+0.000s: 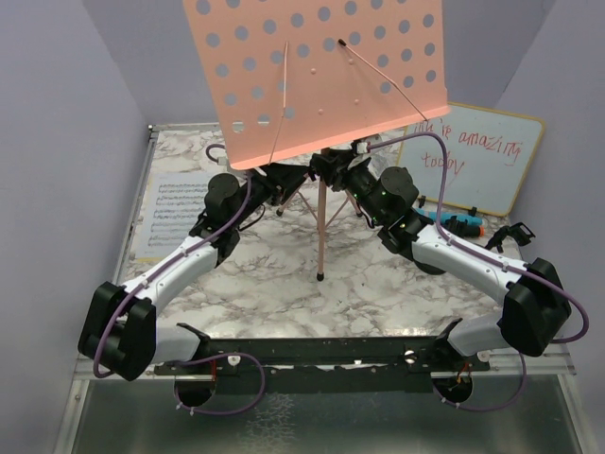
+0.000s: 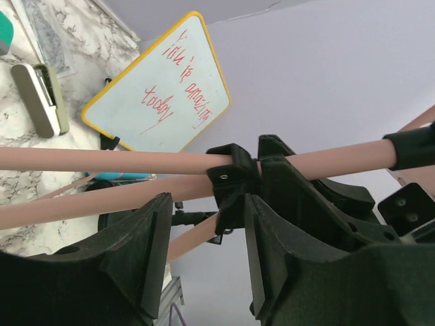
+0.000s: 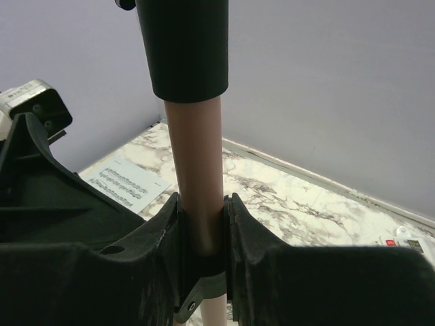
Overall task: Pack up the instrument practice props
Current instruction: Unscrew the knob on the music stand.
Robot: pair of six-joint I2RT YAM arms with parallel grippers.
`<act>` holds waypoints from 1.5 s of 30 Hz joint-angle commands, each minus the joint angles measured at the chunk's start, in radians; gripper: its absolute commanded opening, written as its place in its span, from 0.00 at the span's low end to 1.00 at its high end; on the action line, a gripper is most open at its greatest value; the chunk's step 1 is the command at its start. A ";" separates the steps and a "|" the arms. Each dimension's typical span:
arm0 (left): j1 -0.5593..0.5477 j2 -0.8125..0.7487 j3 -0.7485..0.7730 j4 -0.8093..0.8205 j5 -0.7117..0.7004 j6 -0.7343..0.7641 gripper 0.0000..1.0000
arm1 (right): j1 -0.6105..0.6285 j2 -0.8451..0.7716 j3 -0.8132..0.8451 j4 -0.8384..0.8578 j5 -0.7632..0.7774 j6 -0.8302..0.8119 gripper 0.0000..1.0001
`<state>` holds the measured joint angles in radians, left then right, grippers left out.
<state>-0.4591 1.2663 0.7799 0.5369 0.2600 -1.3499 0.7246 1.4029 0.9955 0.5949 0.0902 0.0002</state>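
**Music rack** [image 1: 321, 66]: pink, perforated plate, tripod legs. Stands upright mid-table, nearer the far edge of the marble table [image 1: 284, 284].

**Right gripper** [image 3: 202, 217]: jaws narrow, clamped on the rack's pink pole just below its black sleeve.

**Left gripper** [image 2: 207, 200]: jaws apart, holding nothing, at the black leg collar [image 2: 231, 187] where the pink legs join.

**Sheet-music page** [image 1: 175, 213]: flat at the left edge.

**Blue microphone** [image 1: 454, 225]: lying near the right edge, partly hidden by the right arm.

**Whiteboard** [image 1: 487, 156]: yellow-framed, with red writing, at the far right corner.

**Stapler** [image 2: 41, 98]: lying on the marble near the whiteboard.
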 commanded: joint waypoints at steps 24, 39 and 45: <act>-0.013 0.057 0.060 0.005 0.028 -0.078 0.27 | -0.005 0.035 0.003 -0.176 0.000 -0.004 0.00; -0.019 -0.016 -0.102 0.012 -0.069 -0.374 0.00 | -0.005 0.033 -0.002 -0.171 -0.004 -0.005 0.00; -0.019 -0.027 -0.100 0.012 -0.085 -0.304 0.13 | -0.005 0.031 -0.006 -0.170 -0.001 -0.004 0.00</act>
<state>-0.4774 1.2587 0.7063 0.6250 0.1905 -1.6932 0.7349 1.4067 1.0054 0.5854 0.0467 -0.0074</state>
